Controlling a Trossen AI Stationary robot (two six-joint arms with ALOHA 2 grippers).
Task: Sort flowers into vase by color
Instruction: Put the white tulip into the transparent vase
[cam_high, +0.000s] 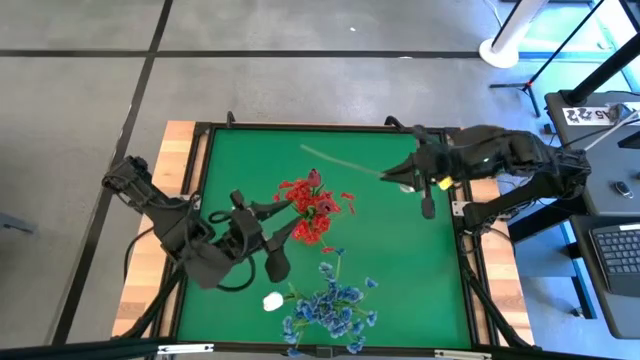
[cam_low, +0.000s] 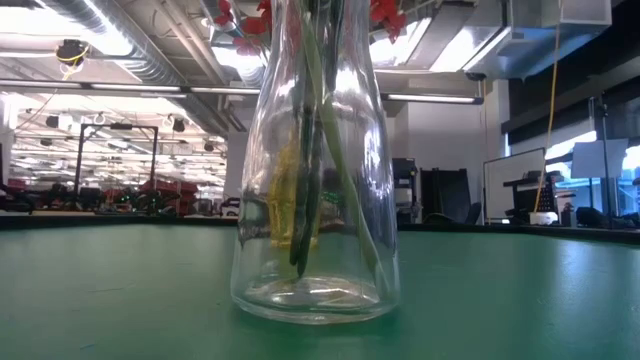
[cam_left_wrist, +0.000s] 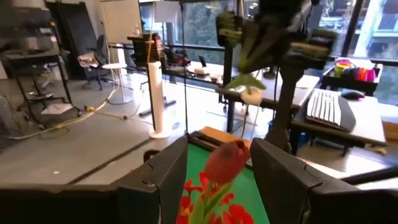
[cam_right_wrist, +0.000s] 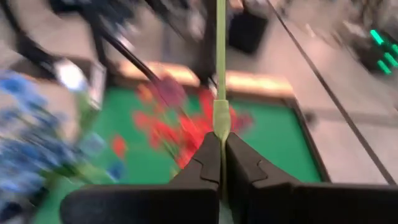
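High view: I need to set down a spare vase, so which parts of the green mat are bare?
Bare: the mat's right side below the right gripper, and its top-left corner. Crowded: centre with the red flowers, bottom edge with the blue flowers.

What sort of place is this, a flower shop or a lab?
Most likely a robotics lab or workshop, not a shop: a green-topped work table with arms mounted, a desk with a white computer keyboard, and exposed silver ceiling ducts over rows of equipment.
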